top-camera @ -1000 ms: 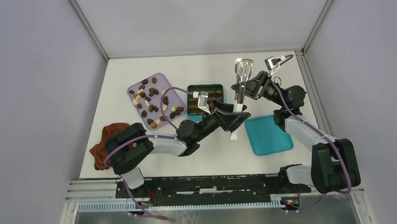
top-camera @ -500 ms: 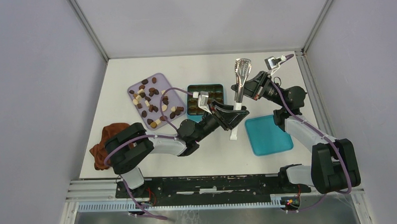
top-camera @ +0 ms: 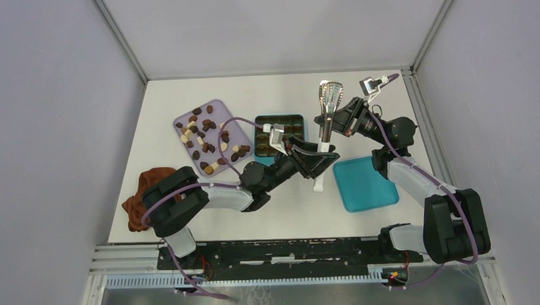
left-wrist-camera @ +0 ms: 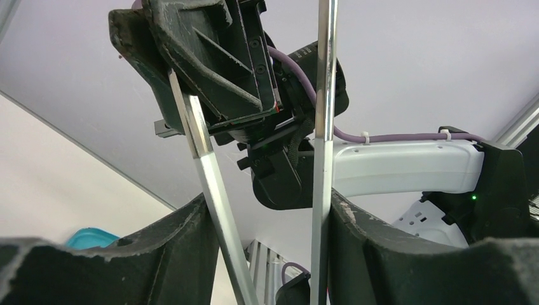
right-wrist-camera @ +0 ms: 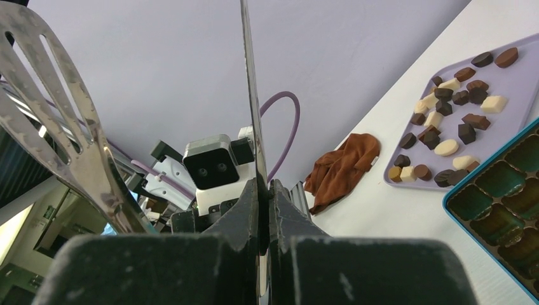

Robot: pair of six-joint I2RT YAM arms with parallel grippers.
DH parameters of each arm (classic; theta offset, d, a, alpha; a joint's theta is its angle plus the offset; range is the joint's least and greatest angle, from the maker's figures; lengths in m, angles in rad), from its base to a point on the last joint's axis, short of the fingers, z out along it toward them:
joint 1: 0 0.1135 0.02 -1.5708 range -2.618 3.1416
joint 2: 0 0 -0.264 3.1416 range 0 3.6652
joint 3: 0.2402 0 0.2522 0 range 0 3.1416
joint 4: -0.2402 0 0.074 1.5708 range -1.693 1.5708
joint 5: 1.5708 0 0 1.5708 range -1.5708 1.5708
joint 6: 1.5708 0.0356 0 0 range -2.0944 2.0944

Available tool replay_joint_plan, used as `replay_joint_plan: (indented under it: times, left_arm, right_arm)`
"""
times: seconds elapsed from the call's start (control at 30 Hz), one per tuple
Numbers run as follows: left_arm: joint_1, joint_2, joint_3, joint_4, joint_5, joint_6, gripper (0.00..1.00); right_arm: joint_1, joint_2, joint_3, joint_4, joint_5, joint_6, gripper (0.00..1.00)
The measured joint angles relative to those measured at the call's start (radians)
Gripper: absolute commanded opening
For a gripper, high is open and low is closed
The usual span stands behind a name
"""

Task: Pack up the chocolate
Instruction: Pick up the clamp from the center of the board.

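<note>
Two grippers share one pair of metal tongs (top-camera: pixel 331 94). Nearest the bases, the left gripper (left-wrist-camera: pixel 267 222) brackets both tong arms, with a finger pressed against each. A little farther out, the right gripper (right-wrist-camera: pixel 264 190) is pinched tight on a single arm below the slotted heads. Beyond the left arm, the chocolate (right-wrist-camera: pixel 467 133) lies scattered on the lilac tray (right-wrist-camera: pixel 516 82), just beside the teal celled box (right-wrist-camera: pixel 508 178).

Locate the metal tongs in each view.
Top external: tongs right of centre, head toward the far edge.
Left wrist: two tong arms crossing the middle.
Right wrist: slotted head at left, one arm edge-on at centre.
Shared landmark: lilac tray, top external and right wrist only.
</note>
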Motion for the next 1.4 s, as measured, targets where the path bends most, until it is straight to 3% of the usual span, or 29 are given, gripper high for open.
replay_joint_plan:
  times: [0.3,0.73,0.9,1.27,1.4]
  left_arm:
    - [0.009,0.002,0.000,-0.002,0.015,-0.019,0.51]
    - [0.020,-0.007,-0.019,-0.001,0.015,-0.039,0.48]
    - [0.037,-0.042,-0.051,0.000,0.014,-0.061,0.48]
    - [0.138,-0.152,-0.171,0.006,0.028,-0.167,0.47]
    - [0.209,-0.300,-0.212,-0.125,0.064,-0.196,0.47]
  right_arm:
    - [0.000,0.000,0.000,0.003,-0.002,-0.003,0.05]
    - [-0.001,-0.003,0.002,-0.017,-0.019,-0.082,0.45]
    - [-0.002,-0.023,0.011,-0.041,-0.042,-0.150,0.53]
    - [-0.031,-0.083,0.025,-0.069,-0.109,-0.285,0.60]
    - [-0.086,-0.124,0.025,-0.126,-0.143,-0.396,0.60]
